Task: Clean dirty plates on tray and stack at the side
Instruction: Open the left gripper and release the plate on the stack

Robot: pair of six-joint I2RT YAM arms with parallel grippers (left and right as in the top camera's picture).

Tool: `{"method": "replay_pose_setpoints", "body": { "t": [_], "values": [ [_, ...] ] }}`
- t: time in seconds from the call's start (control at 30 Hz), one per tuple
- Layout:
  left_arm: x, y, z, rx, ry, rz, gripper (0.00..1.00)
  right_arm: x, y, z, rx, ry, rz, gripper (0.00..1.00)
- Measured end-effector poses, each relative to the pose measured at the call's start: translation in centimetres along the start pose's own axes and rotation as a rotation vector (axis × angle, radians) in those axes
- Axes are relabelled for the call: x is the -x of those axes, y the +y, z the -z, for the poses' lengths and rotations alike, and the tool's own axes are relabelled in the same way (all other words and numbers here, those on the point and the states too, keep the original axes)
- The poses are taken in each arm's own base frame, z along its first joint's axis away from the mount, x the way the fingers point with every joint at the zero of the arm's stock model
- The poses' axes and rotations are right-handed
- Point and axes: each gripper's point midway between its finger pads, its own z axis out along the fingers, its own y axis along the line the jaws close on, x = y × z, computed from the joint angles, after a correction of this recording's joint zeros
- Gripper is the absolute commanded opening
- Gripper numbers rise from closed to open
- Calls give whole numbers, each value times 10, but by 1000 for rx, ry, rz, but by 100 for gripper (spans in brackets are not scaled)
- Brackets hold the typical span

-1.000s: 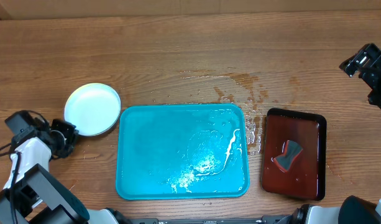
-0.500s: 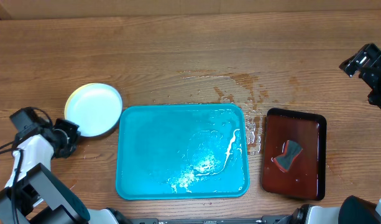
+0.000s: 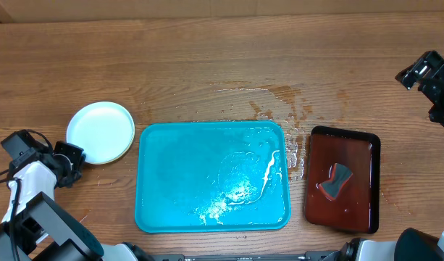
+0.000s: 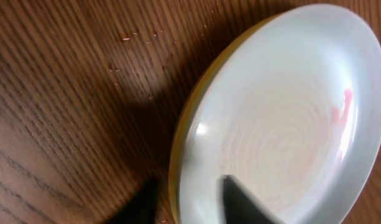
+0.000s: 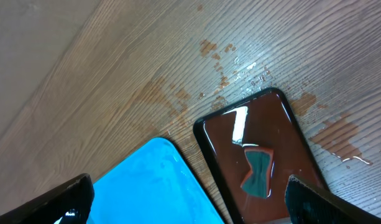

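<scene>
The plates lie as one low stack on the table, left of the turquoise tray. Only a white top plate and a yellow rim under it show. In the left wrist view the top plate has a small pink smear. My left gripper sits at the stack's lower-left edge. Its fingers straddle the rim, one inside and one outside, opening to let it go. My right gripper is open and empty, high at the far right; its wrist view looks down on both trays. The turquoise tray holds only water.
A dark red-brown tray stands right of the turquoise tray and holds a grey-green sponge, which also shows in the right wrist view. Water and brownish drops lie on the wood behind the trays.
The plate stack has slid left and slightly toward the front, together with my left gripper. It now lies flat, farther from the turquoise tray. The right arm has not moved.
</scene>
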Motion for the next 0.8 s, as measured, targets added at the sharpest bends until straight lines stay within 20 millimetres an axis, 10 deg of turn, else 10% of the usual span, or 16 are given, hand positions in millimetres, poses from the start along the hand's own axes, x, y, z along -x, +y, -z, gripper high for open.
{"method": "replay_pose_setpoints", "body": {
  "t": [0.4, 0.63, 0.8],
  "values": [
    [9, -25, 17, -64, 23, -61, 71, 1, 0, 0, 1, -3, 1, 100],
    [28, -88, 81, -171, -98, -296, 73, 13, 6, 0, 21, -53, 71, 100],
    [4, -146, 138, -289, -194, -565, 75, 22, 13, 1, 37, -96, 177, 100]
  ]
}}
